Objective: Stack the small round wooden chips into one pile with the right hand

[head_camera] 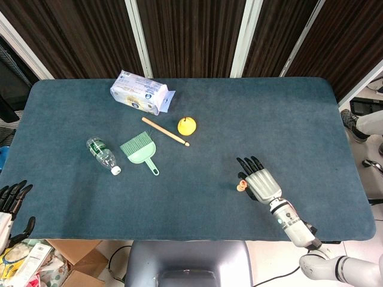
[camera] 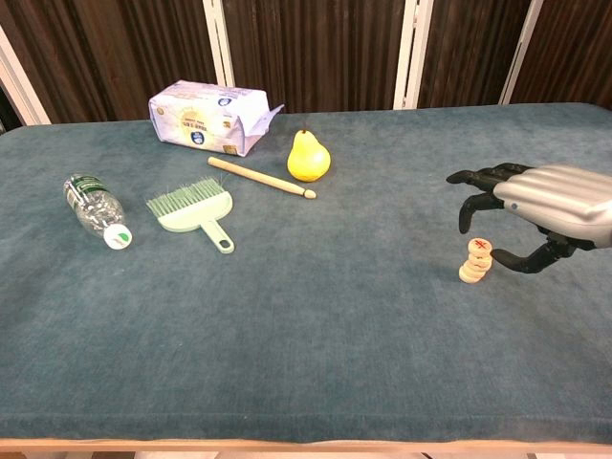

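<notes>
Your right hand (camera: 535,196) released, fingers spread over the wooden chip stack (camera: 473,261), at its 3 o'clock, left hand (head_camera: 11,203) open off-table.

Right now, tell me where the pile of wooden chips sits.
In the chest view the pile of wooden chips stands on the table's right side, just under the right hand, far from the pear.

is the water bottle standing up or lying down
Lying down. The water bottle rests on its side on the table, left of the green brush, with its white cap end pointing toward the near edge in the chest view.
</notes>
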Robot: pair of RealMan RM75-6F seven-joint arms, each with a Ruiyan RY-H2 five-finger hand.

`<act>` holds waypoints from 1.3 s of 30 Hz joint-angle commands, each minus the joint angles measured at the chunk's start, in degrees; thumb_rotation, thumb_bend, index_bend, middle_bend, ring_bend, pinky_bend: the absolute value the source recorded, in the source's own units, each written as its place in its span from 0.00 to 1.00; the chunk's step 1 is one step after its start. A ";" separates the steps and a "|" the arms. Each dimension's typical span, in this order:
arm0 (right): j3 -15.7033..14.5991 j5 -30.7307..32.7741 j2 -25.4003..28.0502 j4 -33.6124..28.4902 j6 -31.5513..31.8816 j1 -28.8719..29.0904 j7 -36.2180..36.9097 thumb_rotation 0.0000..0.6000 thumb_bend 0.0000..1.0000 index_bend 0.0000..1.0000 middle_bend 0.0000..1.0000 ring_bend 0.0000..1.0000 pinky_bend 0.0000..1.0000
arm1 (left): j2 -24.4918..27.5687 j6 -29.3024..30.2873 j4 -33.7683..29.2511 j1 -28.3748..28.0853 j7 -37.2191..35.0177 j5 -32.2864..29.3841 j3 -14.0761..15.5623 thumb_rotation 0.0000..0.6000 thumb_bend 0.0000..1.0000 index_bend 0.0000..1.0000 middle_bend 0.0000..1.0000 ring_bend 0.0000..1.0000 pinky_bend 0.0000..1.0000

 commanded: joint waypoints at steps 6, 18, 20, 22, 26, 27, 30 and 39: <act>-1.01 -3.55 3.61 -3.71 5.62 -2.84 2.31 1.00 0.55 0.41 0.05 0.00 0.00 | -0.02 0.09 0.11 0.06 0.03 0.07 0.03 1.00 0.50 0.00 0.00 0.00 0.00; 0.20 -0.83 2.08 -1.79 1.06 -1.44 1.79 1.00 0.55 0.40 0.05 0.00 0.00 | -0.26 -0.17 -0.05 -0.07 0.72 -0.02 -0.03 1.00 0.50 0.00 0.00 0.00 0.00; 0.65 0.13 0.96 -0.68 -0.64 -0.61 1.42 1.00 0.55 0.40 0.05 0.00 0.00 | -0.21 -0.09 -0.05 -0.02 0.55 -0.14 -0.09 1.00 0.50 0.00 0.00 0.00 0.00; 0.70 0.98 0.21 0.12 -1.89 -0.23 0.64 1.00 0.55 0.41 0.05 0.00 0.00 | -0.14 0.01 -0.02 0.04 0.35 -0.15 -0.08 1.00 0.50 0.00 0.00 0.00 0.00; 0.51 1.88 -0.65 0.76 -3.31 0.18 -0.69 1.00 0.55 0.41 0.05 0.00 0.00 | -0.04 0.21 0.05 0.15 0.15 0.00 0.00 1.00 0.50 0.00 0.00 0.00 0.00; 0.39 1.76 -0.81 0.79 -3.21 0.16 -1.03 1.00 0.55 0.42 0.04 0.00 0.00 | -0.04 0.24 0.08 0.16 0.03 0.03 0.01 1.00 0.50 0.00 0.00 0.00 0.00; 0.03 1.33 -0.83 0.47 -2.69 -0.13 -1.23 1.00 0.55 0.43 0.04 0.00 0.00 | -0.02 0.38 0.16 0.19 -0.21 0.13 0.02 1.00 0.50 0.00 0.00 0.00 0.00; -1.39 -0.02 -0.15 -0.36 -1.30 -1.27 -2.46 1.00 0.55 0.44 0.04 0.00 0.00 | -0.03 0.27 0.15 0.12 -0.24 0.25 0.07 1.00 0.50 0.00 0.00 0.00 0.00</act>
